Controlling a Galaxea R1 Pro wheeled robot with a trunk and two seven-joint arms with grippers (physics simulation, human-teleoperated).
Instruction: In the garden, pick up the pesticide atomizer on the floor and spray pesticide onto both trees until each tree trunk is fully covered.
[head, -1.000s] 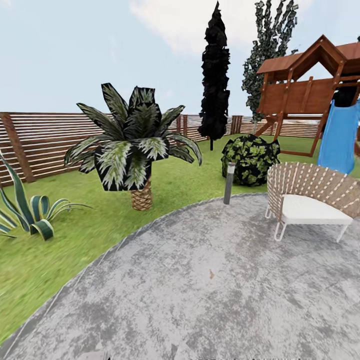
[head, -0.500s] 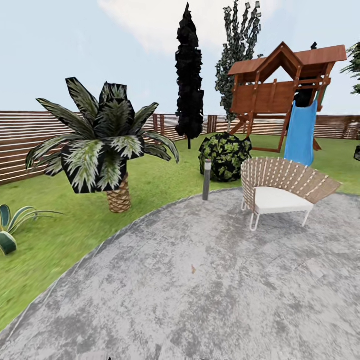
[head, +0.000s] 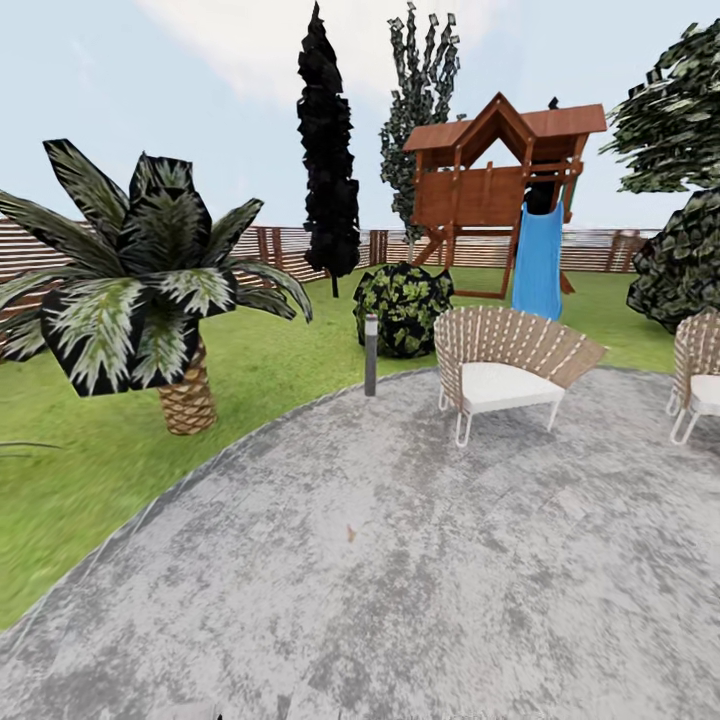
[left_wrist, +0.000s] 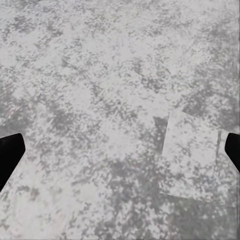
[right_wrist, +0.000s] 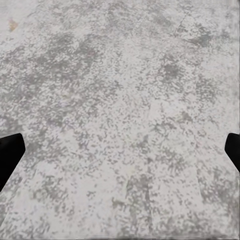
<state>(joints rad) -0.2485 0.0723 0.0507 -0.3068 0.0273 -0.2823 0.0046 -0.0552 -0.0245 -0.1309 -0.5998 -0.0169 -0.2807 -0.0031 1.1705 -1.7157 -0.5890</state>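
At the left of my head view stands a short palm with a criss-cross trunk (head: 187, 395), rooted in the green lawn (head: 90, 470) that belongs to the garden (head: 300, 350). Behind it runs the brown horizontal-slat wooden fence (head: 285, 245). Moving right, I see a black column-shaped conifer (head: 328, 160), a round leafy bush (head: 403, 308) and a slim grey bollard lamp (head: 371, 355) at the paving's edge. Further right come the wooden playhouse with a blue slide (head: 537, 262), a woven tub chair with a white cushion (head: 503, 368), and part of a second such chair (head: 700, 375) at the right edge. The mottled grey paving (head: 420, 560) fills the lower frame.

I cannot find the pesticide atomizer anywhere here, and no thick bare trunk shows, only dark angular foliage (head: 672, 110) at the upper right, which may belong to one of the trees.

Both wrist cameras look down on paving. The left gripper (left_wrist: 120, 155) and the right gripper (right_wrist: 120, 155) each show dark fingertips at opposite edges, so both sets of jaws stand wide apart with nothing between them.

My judgement: this is a search step. I should turn slowly, scan the ground near grass and chairs, and keep the arms tucked.
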